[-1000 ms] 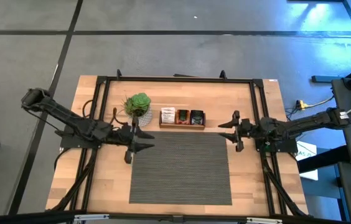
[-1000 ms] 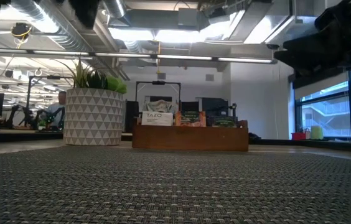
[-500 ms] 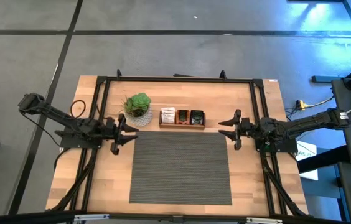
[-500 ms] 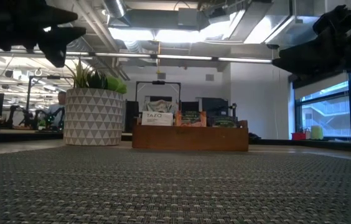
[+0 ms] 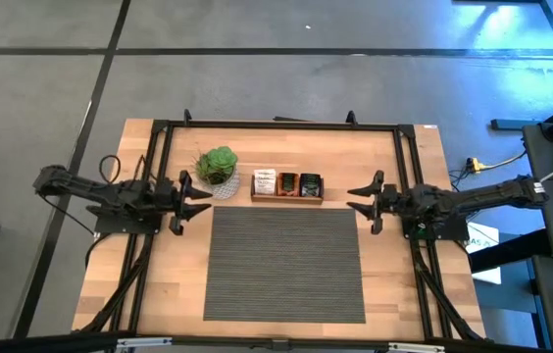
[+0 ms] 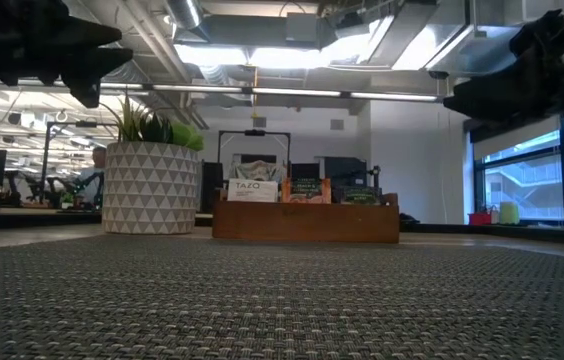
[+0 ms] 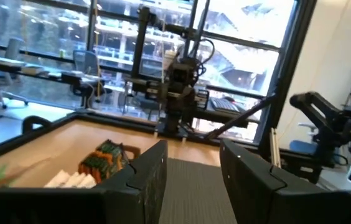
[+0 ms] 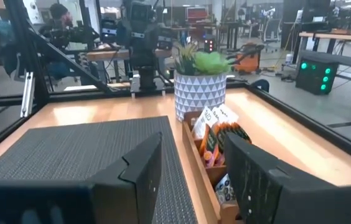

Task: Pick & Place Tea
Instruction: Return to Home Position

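Left hand [image 5: 196, 194] hangs empty over bare worktop [image 5: 391, 294] just off the mat's far-left corner, its two dark fingers spread fairly wide and pointing toward the middle. With nothing loose on the mat, the sorting looks finished and the step in hand seems to be the arms folding back to rest. Just beyond it stands the plant [image 5: 217, 167], a spiky green rosette in a round pot [image 6: 149, 188] patterned with white and grey triangles, hard and glazed-looking. Next comes the tray [image 5: 287, 200], a low brown wooden box with three compartments, set just past the mat's far edge and near the pot without touching it. All the tea [image 5: 287, 183] sits in it, thin square paper sachets standing on edge: white in the left compartment, orange in the middle, dark in the right. The mat [image 5: 286, 265] is a large grey rectangle of coarse ribbed weave. Right hand [image 5: 355, 198] hovers at the mat's far-right corner, also empty and wide, facing the left one across the tray. Any remaining move probably needs only a clean retreat of both arms, kept high and clear of plant and tray.
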